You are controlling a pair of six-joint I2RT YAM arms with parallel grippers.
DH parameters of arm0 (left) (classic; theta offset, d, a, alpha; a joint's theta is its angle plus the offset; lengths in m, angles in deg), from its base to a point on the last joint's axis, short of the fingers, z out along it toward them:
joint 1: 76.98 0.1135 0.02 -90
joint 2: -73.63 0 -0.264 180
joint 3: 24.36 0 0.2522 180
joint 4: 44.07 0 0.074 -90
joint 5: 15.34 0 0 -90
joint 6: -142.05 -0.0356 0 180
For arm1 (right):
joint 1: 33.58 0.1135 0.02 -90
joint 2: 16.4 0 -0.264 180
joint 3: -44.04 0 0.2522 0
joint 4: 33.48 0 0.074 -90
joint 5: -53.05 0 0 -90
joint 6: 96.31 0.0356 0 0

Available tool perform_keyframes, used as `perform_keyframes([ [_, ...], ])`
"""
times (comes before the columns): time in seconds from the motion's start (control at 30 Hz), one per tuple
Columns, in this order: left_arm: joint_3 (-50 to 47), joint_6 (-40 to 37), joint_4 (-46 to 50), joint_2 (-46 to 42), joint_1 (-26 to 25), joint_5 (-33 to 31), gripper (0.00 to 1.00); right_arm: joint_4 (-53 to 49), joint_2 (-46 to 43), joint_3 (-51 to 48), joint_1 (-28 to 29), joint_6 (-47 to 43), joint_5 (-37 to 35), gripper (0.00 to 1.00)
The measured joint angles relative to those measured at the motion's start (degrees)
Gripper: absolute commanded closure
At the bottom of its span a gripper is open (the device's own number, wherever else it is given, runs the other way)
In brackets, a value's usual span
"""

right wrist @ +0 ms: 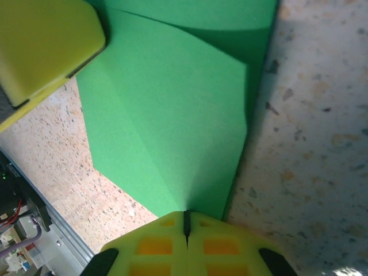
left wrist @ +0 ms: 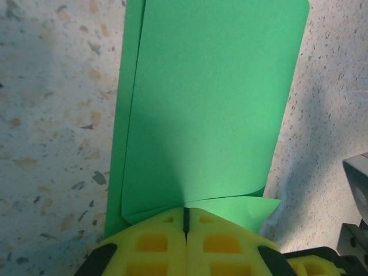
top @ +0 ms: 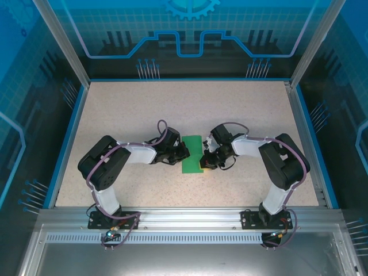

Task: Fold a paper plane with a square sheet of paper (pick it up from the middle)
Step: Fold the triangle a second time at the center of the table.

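Observation:
The square sheet of paper (top: 191, 154) is bright green and lies folded into a long double-layered strip on the speckled table, between my two grippers. It is a strip with a bent flap, not a paper plane. My left gripper (left wrist: 186, 210) is shut, its yellow fingers pinching the sheet (left wrist: 213, 103) about midway along its length, where one layer curls up. From the other side my right gripper (right wrist: 186, 215) is shut on a creased flap of the sheet (right wrist: 172, 115). In the top view the left gripper (top: 183, 153) and right gripper (top: 205, 161) sit at the strip's two long sides.
The speckled table (top: 144, 109) is ringed by a blue rim and glass walls. An aluminium rail (top: 190, 215) runs along the near edge by the arm bases. The left gripper's yellow finger (right wrist: 46, 46) is close to the sheet in the right wrist view.

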Motion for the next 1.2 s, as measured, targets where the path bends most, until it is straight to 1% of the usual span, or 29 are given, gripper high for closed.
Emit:
perform_keyframes([
  [0.23, 0.0, 0.0, 0.0, 0.0, 0.0, 0.0, 1.0, -0.4, 0.0, 5.9, 2.5, 0.7, 0.0, 0.95],
  [0.37, 0.0, 0.0, 0.0, 0.0, 0.0, 0.0, 1.0, 0.4, 2.9, 8.6, 3.4, 1.3, -0.2, 0.95],
  [0.57, 0.0, 0.0, 0.0, 0.0, 0.0, 0.0, 1.0, 0.6, 7.8, 8.9, 3.7, 1.6, -1.5, 0.95],
  [0.67, 0.0, 0.0, 0.0, 0.0, 0.0, 0.0, 1.0, 0.7, 8.1, 8.9, 3.6, 1.7, -1.2, 0.95],
  [0.93, 0.0, 0.2, 0.0, 0.0, 0.0, 0.0, 1.0, 3.7, 6.0, 5.3, 3.3, 1.7, -0.8, 0.94],
  [1.2, 0.0, 1.3, -0.1, 0.1, 0.0, 0.0, 1.0, 4.9, 1.8, -1.4, 0.3, 1.7, 1.9, 0.93],
])
